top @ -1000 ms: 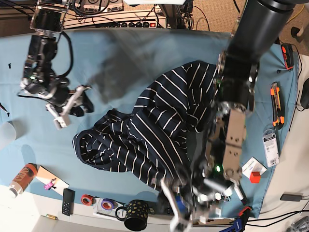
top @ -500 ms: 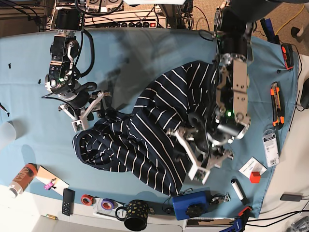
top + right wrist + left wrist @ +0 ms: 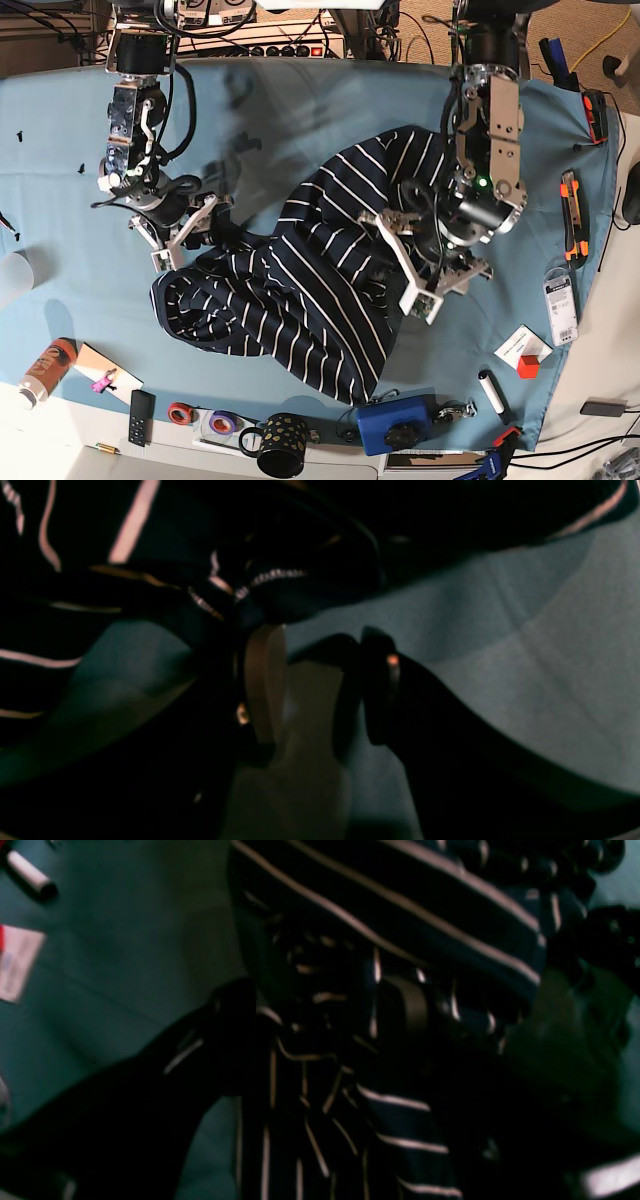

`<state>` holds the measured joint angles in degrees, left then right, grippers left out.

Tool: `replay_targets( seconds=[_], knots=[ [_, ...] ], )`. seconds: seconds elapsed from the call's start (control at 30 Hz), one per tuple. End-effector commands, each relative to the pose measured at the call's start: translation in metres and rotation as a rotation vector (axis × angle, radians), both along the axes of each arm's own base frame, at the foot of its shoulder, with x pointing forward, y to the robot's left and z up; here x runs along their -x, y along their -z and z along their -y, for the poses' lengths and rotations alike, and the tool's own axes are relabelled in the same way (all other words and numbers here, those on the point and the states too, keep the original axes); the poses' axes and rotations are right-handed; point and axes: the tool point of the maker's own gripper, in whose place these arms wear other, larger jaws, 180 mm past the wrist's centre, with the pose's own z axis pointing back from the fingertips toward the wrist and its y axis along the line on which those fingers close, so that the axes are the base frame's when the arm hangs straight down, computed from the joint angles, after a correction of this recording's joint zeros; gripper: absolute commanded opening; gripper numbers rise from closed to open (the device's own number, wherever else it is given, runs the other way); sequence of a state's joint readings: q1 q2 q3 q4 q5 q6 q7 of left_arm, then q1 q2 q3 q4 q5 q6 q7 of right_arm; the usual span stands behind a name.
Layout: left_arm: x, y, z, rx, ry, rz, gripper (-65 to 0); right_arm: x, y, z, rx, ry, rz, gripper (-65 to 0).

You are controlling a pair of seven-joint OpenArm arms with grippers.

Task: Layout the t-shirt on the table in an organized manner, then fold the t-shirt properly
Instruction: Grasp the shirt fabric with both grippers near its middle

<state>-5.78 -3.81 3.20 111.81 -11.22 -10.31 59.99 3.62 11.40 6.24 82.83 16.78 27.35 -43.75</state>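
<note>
Seen from above, a teal table (image 3: 300, 110) fills the frame, with a crumpled, striped navy shirt (image 3: 300, 280) lying in a heap at its centre, running from the upper right of the middle down to the lower left. The left gripper (image 3: 418, 262), on the right side of the frame, is held well above the shirt's right edge with its jaws spread wide; the left wrist view shows bunched striped cloth (image 3: 350, 1040) between and around the fingers, too dark to tell whether any of it is pinched. The right gripper (image 3: 180, 235), on the left side of the frame, is at the shirt's upper left edge, jaws partly apart; in the right wrist view its fingers (image 3: 265, 680) stand over bare table (image 3: 525, 655) just beside a dark fold of cloth (image 3: 280, 580), holding nothing. Along the bottom edge sit a black spotted mug (image 3: 280, 440), tape rolls (image 3: 205, 420) and a blue box (image 3: 395, 425).
</note>
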Motion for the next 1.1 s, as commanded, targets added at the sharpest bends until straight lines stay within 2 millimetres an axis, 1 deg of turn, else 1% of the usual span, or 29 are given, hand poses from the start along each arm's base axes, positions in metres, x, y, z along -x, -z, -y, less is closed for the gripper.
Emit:
replay_targets(
  seconds=[0.0, 0.17, 0.4, 0.43, 0.47, 0.57, 0.7, 0.8, 0.87, 0.97, 1.07],
  knots=[
    [-0.006, -0.017, 0.002, 0.022, 0.001, 0.059, -29.2, -0.015, -0.018, 0.000, -0.005, -0.001, 0.056, -40.5],
    [0.000, -0.010, 0.002, 0.022, 0.001, 0.039, -29.2, -0.027, -0.028, -0.012, -0.031, -0.005, 0.077, -40.5],
    [0.000, -0.010, 0.002, 0.023, 0.002, 0.039, -29.2, -0.031, -0.031, -0.028, -0.073, -0.009, 0.096, -40.6],
    [0.000, -0.010, 0.002, 0.022, 0.002, 0.039, -29.2, -0.032, -0.032, -0.029, -0.078, -0.009, 0.103, -41.7],
    [0.000, -0.010, 0.002, 0.023, 0.002, 0.039, -29.2, -0.032, -0.033, -0.030, -0.081, -0.008, 0.109, -46.2],
    [0.000, -0.010, 0.002, 0.023, 0.002, 0.039, -29.2, -0.034, -0.035, -0.029, -0.083, -0.004, 0.122, -64.4],
    [-0.001, -0.011, 0.003, 0.025, 0.002, 0.044, -29.2, -0.034, -0.033, -0.024, -0.040, -0.002, 0.111, -65.0],
    [-0.002, -0.013, 0.003, 0.031, 0.001, 0.058, -29.2, -0.027, -0.035, -0.021, -0.008, -0.005, 0.071, -65.0],
    [-0.003, -0.014, 0.003, 0.032, 0.001, 0.062, -29.2, -0.021, -0.043, -0.018, 0.017, -0.005, 0.067, -65.0],
    [-0.003, -0.014, 0.003, 0.033, 0.001, 0.063, -29.2, -0.012, -0.066, -0.011, 0.046, 0.008, 0.128, -65.0],
    [-0.003, -0.014, 0.003, 0.033, 0.001, 0.062, -29.2, 0.002, -0.085, -0.001, 0.076, 0.030, 0.185, -65.0]
  ],
)
